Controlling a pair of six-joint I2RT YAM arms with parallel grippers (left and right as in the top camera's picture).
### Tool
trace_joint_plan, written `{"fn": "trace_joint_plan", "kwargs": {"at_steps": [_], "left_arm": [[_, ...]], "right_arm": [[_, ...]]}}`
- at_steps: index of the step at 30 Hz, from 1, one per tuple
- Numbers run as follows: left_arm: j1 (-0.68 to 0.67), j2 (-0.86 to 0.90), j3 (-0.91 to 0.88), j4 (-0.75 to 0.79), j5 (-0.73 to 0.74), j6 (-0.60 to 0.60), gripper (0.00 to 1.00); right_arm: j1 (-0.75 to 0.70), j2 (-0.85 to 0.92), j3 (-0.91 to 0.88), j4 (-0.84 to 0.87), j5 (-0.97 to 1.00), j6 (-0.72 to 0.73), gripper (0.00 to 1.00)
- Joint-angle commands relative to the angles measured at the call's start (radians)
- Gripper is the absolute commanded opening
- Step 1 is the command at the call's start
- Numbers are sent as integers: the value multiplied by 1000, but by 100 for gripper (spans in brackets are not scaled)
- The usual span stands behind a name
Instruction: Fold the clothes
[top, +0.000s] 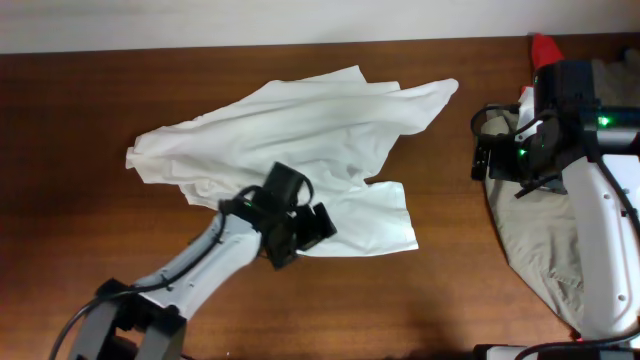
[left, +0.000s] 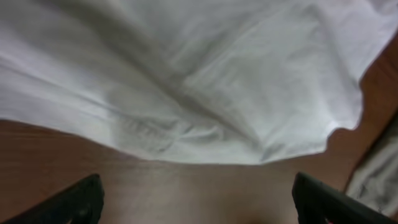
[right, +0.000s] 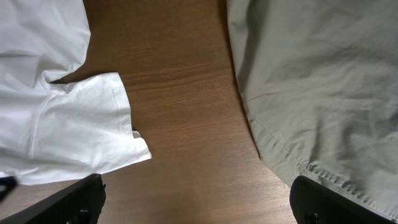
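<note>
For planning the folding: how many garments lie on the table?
2: a white shirt at the centre; a beige garment at the right edge, partly under the right arm. Others may be hidden.

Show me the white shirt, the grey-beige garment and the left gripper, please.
white shirt (top: 300, 120): overhead view, middle of its body.
grey-beige garment (right: 323, 81): right wrist view, its flat middle.
left gripper (top: 302, 240): overhead view, between its fingertips.

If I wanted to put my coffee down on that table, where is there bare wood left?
Bare table lies left of the white shirt, and in a strip between it and the beige garment. The middle is crowded by the shirt and left gripper; the right end by the garment and right gripper.
</note>
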Motion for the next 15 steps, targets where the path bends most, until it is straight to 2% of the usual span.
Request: {"fn": "trace_joint_plan", "kwargs": {"at_steps": [1,4,8,10,11,12,13,15], "left_arm": [[-101,2,-43,63,-137,-172,95],[-152,52,-43,89,-168,-232,93],[-154,137,-43,144,-202,-264,89],[-154,148,-43,162,-233,-264,74],[-154,148,-43,162,-274,-264,61],[-154,148,-43,160,-298,-264,54],[-154,148,-43,153,-320,-262,35],[-147,148,-43,140,-322,-252,5]], "right_arm": [[-5,-6,10,-3,15,4,99],[-5,-6,10,-10,15,4,99],[-5,-6,10,-23,16,4,99],[-5,-6,10,-23,16,3,99],[-5,-6,10,-23,16,3,99],[-5,-6,10,-23,16,3,99],[-5,-6,10,-23,16,3,99],[-5,-6,10,-23,16,-4,99]]}}
